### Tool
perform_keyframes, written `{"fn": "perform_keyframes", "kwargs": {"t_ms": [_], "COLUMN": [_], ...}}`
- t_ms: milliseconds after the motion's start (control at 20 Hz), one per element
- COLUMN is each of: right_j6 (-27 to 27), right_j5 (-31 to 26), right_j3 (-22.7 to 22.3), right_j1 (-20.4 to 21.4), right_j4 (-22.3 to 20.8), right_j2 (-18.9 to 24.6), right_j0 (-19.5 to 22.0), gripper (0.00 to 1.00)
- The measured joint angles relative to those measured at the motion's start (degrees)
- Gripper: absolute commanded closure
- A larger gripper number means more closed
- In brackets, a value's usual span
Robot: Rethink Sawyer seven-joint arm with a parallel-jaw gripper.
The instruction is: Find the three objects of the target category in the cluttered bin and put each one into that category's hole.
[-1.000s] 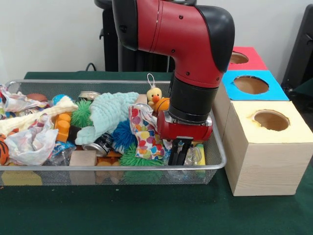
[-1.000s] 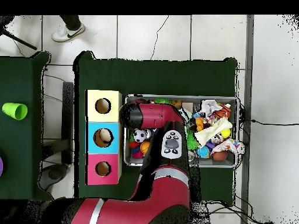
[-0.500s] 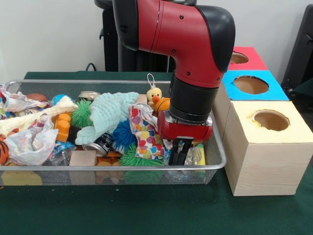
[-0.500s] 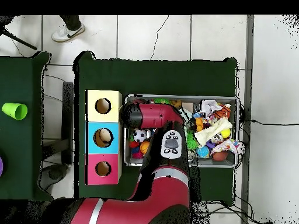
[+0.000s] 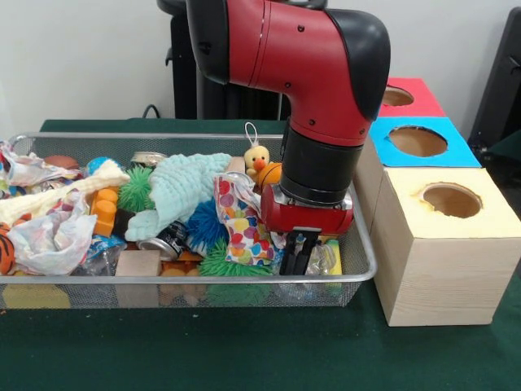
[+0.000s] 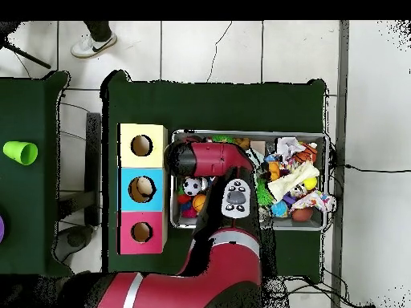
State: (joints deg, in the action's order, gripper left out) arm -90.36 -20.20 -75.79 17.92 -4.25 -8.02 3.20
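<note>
Our gripper (image 5: 298, 254) presses its black fingers together over crinkly clear film (image 5: 324, 259) in the wire-mesh bin (image 5: 187, 279).

The bin (image 5: 358, 269) is silver wire mesh; the tabletop (image 5: 244, 350) is dark green; the arm (image 5: 309, 73) is red and black, its gripper (image 5: 298, 254) black; one cloth (image 5: 242, 224) is white with polka dots — orange, pink, blue, yellow; another cloth (image 5: 181, 189) is mint; a crinkly bag (image 5: 50, 236) is white with orange and blue print; the box tops are yellow (image 5: 456, 208), blue (image 5: 419, 142) and red (image 5: 407, 98).
</note>
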Motion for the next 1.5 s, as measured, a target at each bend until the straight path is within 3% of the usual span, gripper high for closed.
{"fn": "perform_keyframes", "kwargs": {"t_ms": [1500], "right_j6": [0.00], "right_j5": [0.06], "right_j3": [-2.63], "right_j1": [1.91], "right_j4": [0.00], "right_j2": [0.00], "right_j0": [1.05], "gripper": [1.00]}}
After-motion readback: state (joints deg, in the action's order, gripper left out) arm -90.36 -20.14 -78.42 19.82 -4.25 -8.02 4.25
